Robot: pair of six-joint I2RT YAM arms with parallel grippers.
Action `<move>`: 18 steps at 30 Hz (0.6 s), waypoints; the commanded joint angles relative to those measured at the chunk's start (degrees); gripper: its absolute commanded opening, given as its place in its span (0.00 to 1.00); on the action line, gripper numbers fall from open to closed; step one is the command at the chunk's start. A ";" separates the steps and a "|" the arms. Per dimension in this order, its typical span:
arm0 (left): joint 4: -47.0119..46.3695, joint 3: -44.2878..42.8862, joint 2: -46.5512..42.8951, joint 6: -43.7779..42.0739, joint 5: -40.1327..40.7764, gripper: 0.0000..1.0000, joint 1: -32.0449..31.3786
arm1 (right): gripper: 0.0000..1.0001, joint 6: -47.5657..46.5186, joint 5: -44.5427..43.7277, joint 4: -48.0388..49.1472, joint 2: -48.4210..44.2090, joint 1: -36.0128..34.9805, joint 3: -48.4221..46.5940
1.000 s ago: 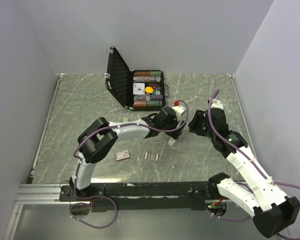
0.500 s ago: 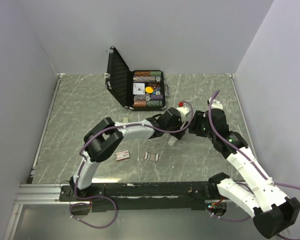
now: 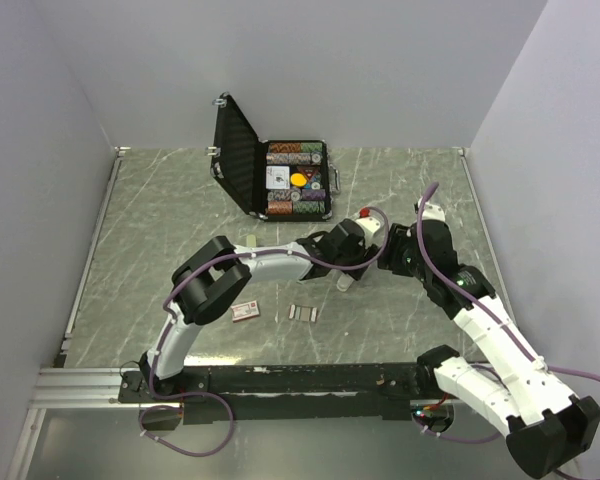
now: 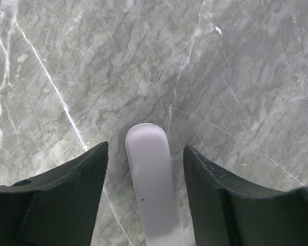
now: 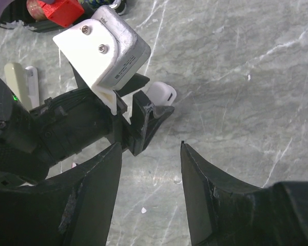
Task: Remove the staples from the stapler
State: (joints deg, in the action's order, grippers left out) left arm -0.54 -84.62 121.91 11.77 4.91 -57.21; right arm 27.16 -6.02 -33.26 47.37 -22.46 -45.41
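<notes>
A grey marble-patterned tabletop (image 3: 140, 230) runs between plain white walls (image 3: 380, 70), with a silvery metal rail (image 3: 80, 385) along its near edge. Toward the back lies an open black carrying case (image 3: 242, 165), its lid raised at the left. The tray holds rows of striped poker chips (image 3: 297, 153) and a yellow round disc (image 3: 298, 179). Just in front of the case lies a small pale green and white object with rounded ends. A small reddish-pink flat box (image 3: 245, 311) lies nearer the front, well apart from the case.
</notes>
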 commanded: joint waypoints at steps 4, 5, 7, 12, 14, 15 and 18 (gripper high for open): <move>-1.31 -1.60 1.23 -0.26 1.33 0.58 -0.62 | 0.57 0.44 -0.31 -0.40 -2.63 0.40 0.32; -1.31 -1.60 1.40 -0.08 1.25 0.55 -0.62 | 0.57 0.44 -0.39 -0.58 -2.81 0.31 0.32; -1.49 -1.51 1.32 0.18 1.51 0.46 -0.62 | 0.57 0.53 -0.57 -0.76 -3.08 0.31 0.58; -1.22 -1.08 -0.44 0.71 3.53 0.22 -0.71 | 0.57 0.44 -0.66 -0.93 -3.52 0.31 1.02; -1.31 -0.02 -2.36 0.62 4.23 0.07 -0.71 | 0.57 0.27 -0.75 -0.85 -3.08 0.31 1.20; -1.31 0.59 -3.59 0.80 5.02 0.01 -0.71 | 0.57 0.18 -0.66 -0.93 -2.90 0.31 1.02; 0.00 2.44 -8.43 0.45 4.85 0.01 -0.71 | 0.57 -0.26 0.13 -0.85 -2.29 0.31 0.32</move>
State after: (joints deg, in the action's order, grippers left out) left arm -0.54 -83.53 121.78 11.88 7.84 -57.65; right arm 27.35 -6.13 -34.26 44.80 -22.46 -44.56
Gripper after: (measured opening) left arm 0.380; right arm 0.569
